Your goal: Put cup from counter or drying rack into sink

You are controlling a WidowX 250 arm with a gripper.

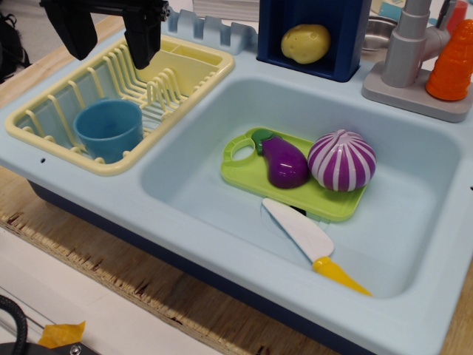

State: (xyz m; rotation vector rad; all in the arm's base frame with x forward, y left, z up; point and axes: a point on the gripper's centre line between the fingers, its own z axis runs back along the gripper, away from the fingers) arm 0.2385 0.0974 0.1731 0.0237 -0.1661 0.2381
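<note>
The blue cup [109, 129] stands upright, mouth up, in the near end of the pale yellow drying rack [188, 63], which sits on the pale blue counter [185, 229] left of the sink [414, 159]. My black gripper [109, 37] hangs above the rack's far end, behind and above the cup, apart from it. Its two fingers are spread and hold nothing.
In the sink lie a lime green cutting board [251, 174] with a purple eggplant [284, 161] and a purple striped onion [341, 160], and a toy knife [310, 244]. A grey faucet [410, 52], an orange carrot [454, 63], a potato [305, 43] and a metal bowl [377, 33] stand behind.
</note>
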